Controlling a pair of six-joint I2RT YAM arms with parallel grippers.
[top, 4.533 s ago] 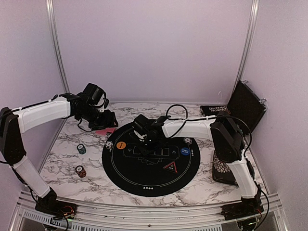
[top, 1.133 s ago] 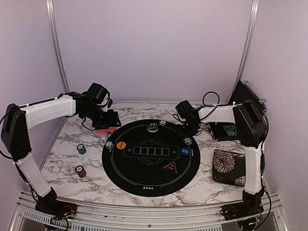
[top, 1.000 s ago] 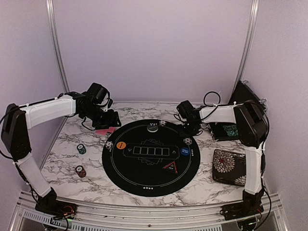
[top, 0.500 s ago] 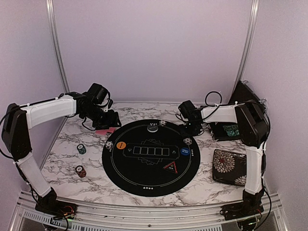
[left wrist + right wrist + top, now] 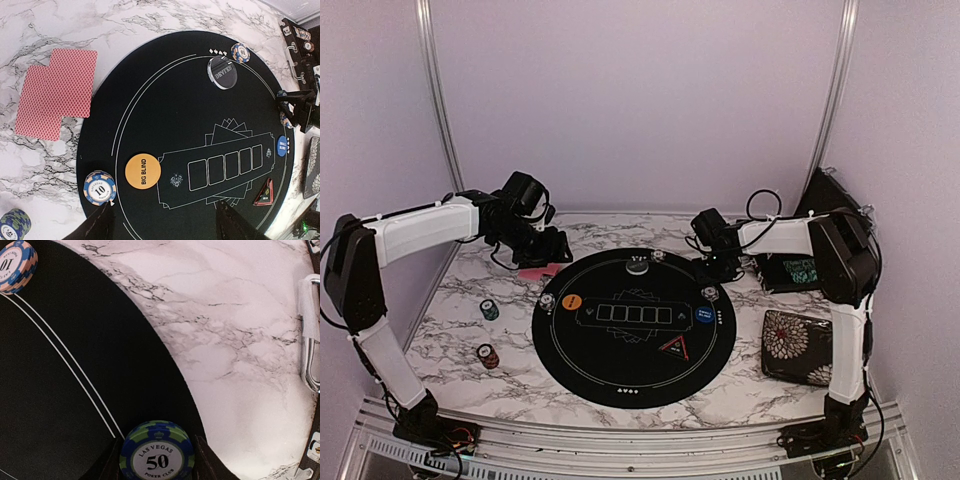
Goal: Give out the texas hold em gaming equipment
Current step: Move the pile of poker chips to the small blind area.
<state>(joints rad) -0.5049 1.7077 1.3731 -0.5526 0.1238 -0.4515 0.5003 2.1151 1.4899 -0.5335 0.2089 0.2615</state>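
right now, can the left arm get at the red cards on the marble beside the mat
Probably yes. The red cards lie uncovered on bare marble just off the mat, and the left gripper hangs open close by. Lying flat, they may be hard to pinch.

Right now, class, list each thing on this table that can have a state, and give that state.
Left gripper: open, empty, above the mat.
Right gripper: fingers flank the 50 chip; grip unclear.
Cards: two, face down, overlapping, on the marble table.
Case: open, lid up.
50 chip: flat at the mat's edge.
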